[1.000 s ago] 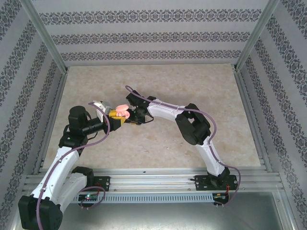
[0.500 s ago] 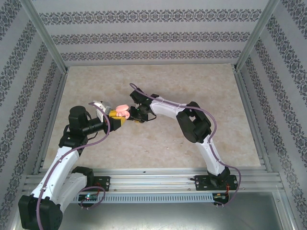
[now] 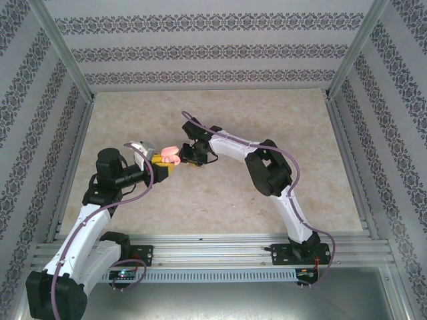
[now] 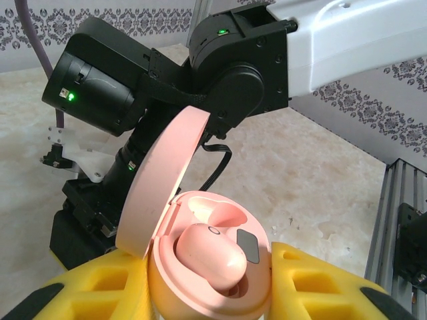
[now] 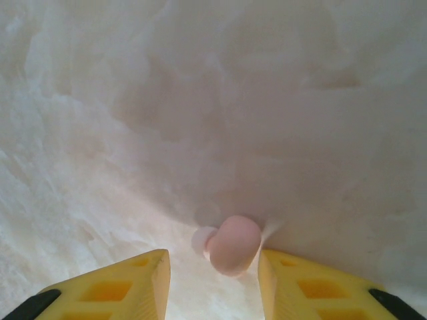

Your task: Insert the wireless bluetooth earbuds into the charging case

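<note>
My left gripper [image 4: 210,297] is shut on a salmon-pink oval charging case [image 4: 207,283], which sits upright between the yellow pads. The case's lid [image 4: 167,180] is swung open. One pale pink earbud [image 4: 210,257] sits in a socket, and the socket behind it is empty. In the top view the case [image 3: 170,155] is left of centre, and my right gripper [image 3: 192,160] is close beside it, pointing down. A second pale pink earbud [image 5: 233,245] lies on the table between the right gripper's [image 5: 213,259] open yellow fingers. It is close to the right finger, with a gap to the left one.
The tabletop [image 3: 267,120] is pale marbled stone, with patterned walls and aluminium rails round it. My right arm's black wrist [image 4: 233,73] hangs directly behind the open case. A metal rail [image 4: 400,220] runs along the table edge at the right.
My right arm's wrist has shifted a little toward the far side, next to the case. The left gripper and the case have stayed put.
</note>
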